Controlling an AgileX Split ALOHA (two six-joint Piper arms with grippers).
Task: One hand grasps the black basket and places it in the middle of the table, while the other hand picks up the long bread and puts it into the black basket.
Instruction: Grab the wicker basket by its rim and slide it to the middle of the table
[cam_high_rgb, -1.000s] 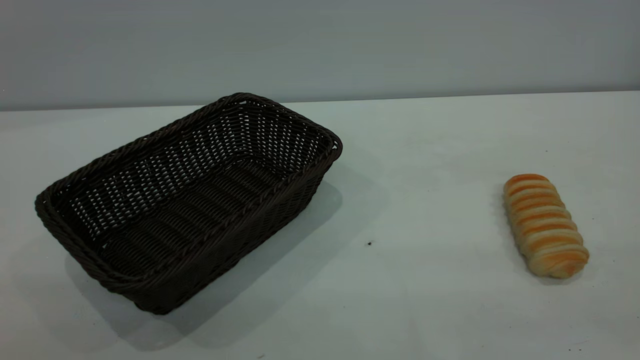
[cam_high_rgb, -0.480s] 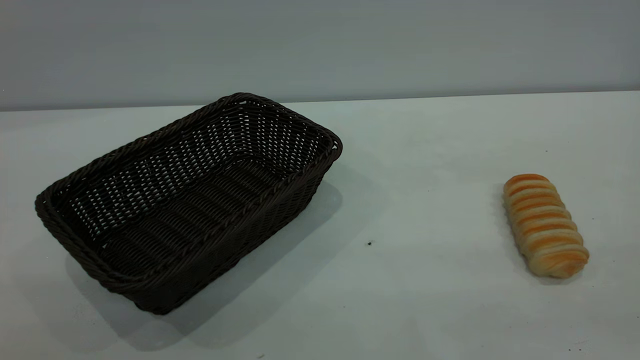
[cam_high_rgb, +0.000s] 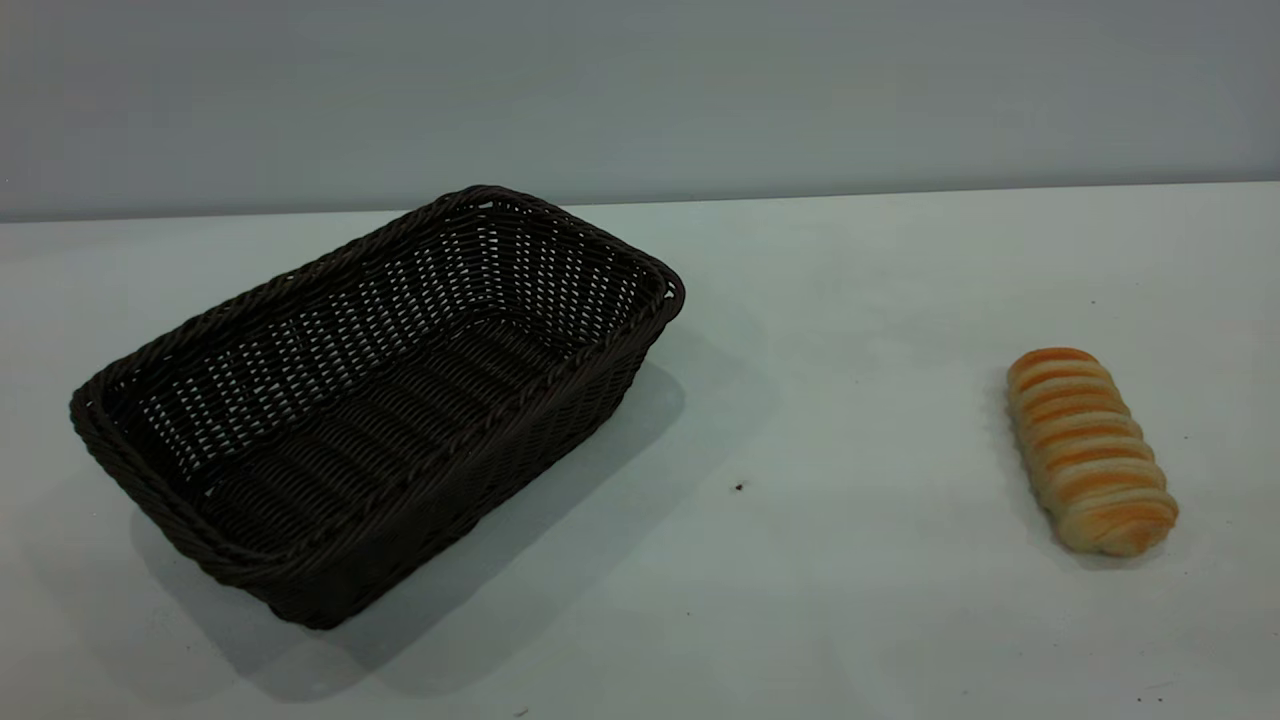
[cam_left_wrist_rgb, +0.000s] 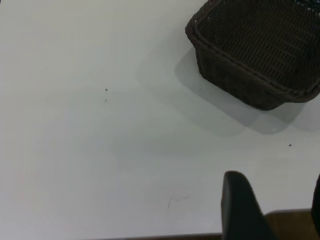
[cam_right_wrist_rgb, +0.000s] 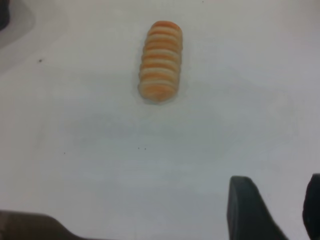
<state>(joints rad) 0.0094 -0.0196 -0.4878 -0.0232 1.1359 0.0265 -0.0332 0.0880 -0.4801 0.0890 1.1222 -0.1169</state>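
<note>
Black basket (cam_high_rgb: 375, 400) sat on the left half of the worktop (cam_high_rgb: 820, 600) in the exterior view, turned at an angle so one short end pointed toward the back wall and the other toward the near left corner. It stood flat on its base, with nothing inside it and its braided rim all the way round in view. Long bread (cam_high_rgb: 1090, 452) lay flat far over on the right, well apart from the basket, its length running roughly front to back and its ridged stripes crossing it. A tiny dark speck (cam_high_rgb: 739, 487) marked the bare surface between the two.

Neither of my arms showed in the exterior view. From my left wrist, my left tool (cam_left_wrist_rgb: 272, 210) hung over bare worktop with the basket's near corner (cam_left_wrist_rgb: 260, 50) some way off; its two dark fingers (cam_left_wrist_rgb: 240, 207) stood apart with a clear gap between them and nothing in that gap. From my right wrist, my right tool (cam_right_wrist_rgb: 272, 212) hung likewise over bare worktop, the bread (cam_right_wrist_rgb: 160, 61) lying well ahead of it, untouched. Its fingers (cam_right_wrist_rgb: 247, 212) were spread too, and held nothing.
</note>
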